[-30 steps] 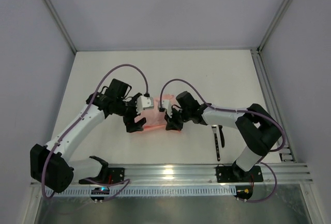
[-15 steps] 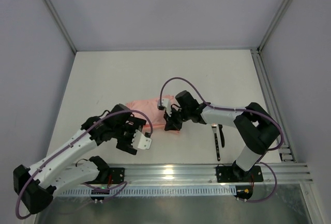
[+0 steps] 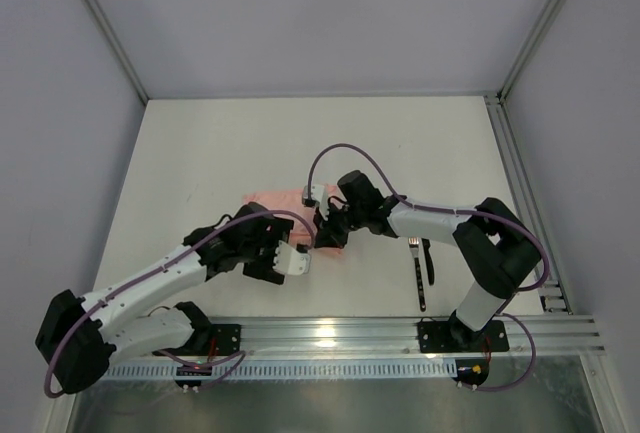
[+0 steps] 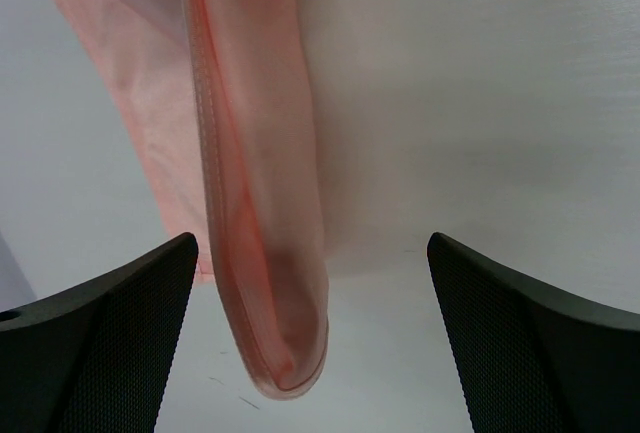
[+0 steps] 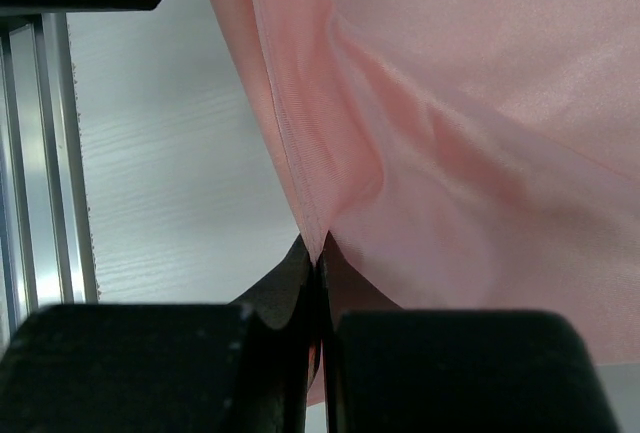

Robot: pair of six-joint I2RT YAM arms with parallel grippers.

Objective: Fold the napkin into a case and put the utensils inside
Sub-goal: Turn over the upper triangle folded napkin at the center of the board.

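While the right end effector is pinched shut on a hemmed edge of the napkin, the left end effector stands spread wide and holds nothing. The salmon cloth sits mid-table, partly folded into a narrow layered strip that is not yet a finished case, as I judge it. Seen from the left wrist, the strip runs lengthwise straight away from the open fingers, and its rounded near end lies between them. The left arm is therefore lined up with the long axis and looks better placed for the next fold. The utensils lie on the table well to the right of the cloth, beside the right arm's base, pointing near-to-far.
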